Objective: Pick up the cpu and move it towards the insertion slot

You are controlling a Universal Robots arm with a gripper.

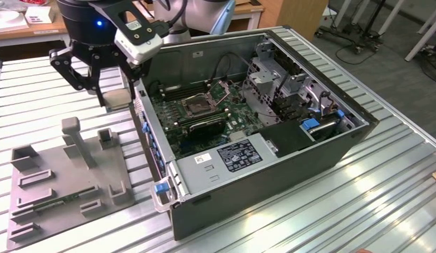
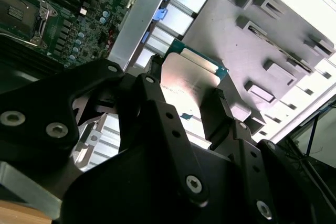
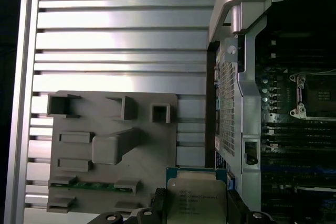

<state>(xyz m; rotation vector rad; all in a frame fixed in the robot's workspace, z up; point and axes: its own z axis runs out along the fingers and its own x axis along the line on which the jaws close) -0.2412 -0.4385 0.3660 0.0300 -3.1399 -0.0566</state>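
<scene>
Claw [image 1: 105,95] clamped on cpu [image 3: 195,196] — held above table, beside pc case [image 1: 274,174], short of insertion slot [image 1: 201,105].

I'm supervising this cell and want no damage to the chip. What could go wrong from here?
1. The small square silvery cpu is pinched only at its edges by the black gripper; it could slip and fall onto the ribbed metal table.
2. It hangs outside the open computer case, so it may clip the case wall on the way over.
3. The metal-framed insertion slot is tight; a tilted chip could land askew.
</scene>
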